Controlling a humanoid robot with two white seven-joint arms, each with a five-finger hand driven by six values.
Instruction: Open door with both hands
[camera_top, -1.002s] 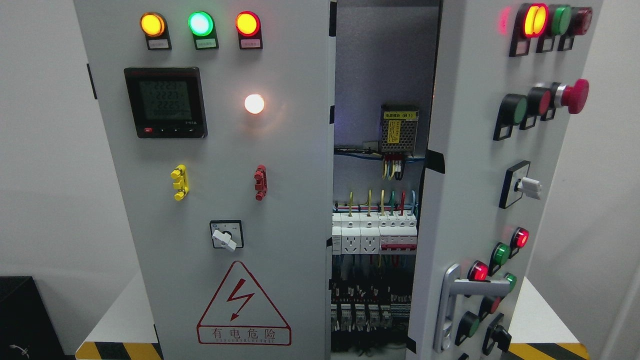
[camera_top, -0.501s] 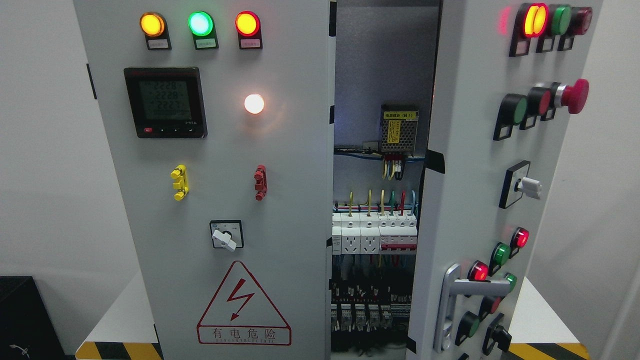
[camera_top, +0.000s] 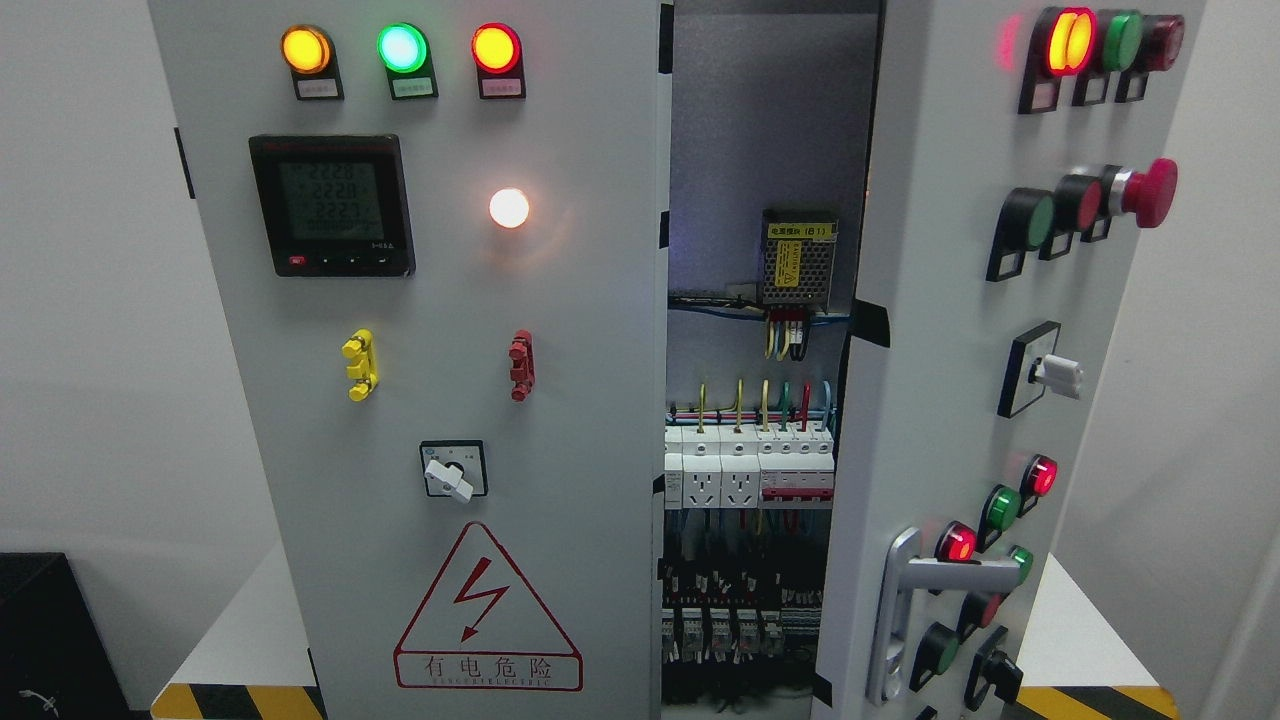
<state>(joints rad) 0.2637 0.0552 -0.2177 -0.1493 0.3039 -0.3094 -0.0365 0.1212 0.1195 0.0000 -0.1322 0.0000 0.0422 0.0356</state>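
A grey electrical cabinet (camera_top: 440, 300) fills the head view, and neither robot hand nor arm shows anywhere, so how far the hands are open, or what they hold, cannot be told. The left door (camera_top: 560, 420) sits closed and faces the camera. The right door (camera_top: 950, 330) is swung partly outward, its face angled away to the right, leaving a tall gap between the two doors. Through that gap, just right of the left door's edge, the cabinet's inside shows a perforated power supply (camera_top: 798, 258) with a yellow label high up, coloured wires below it, and a row of white breakers and sockets (camera_top: 748, 470) lower down. A silver lever handle (camera_top: 925, 590) sits low on the right door, near red and green lamps. On the left door are three lit lamps along the top, a digital meter (camera_top: 331, 205) under them, and a red triangular warning sign (camera_top: 487, 610) near the bottom.
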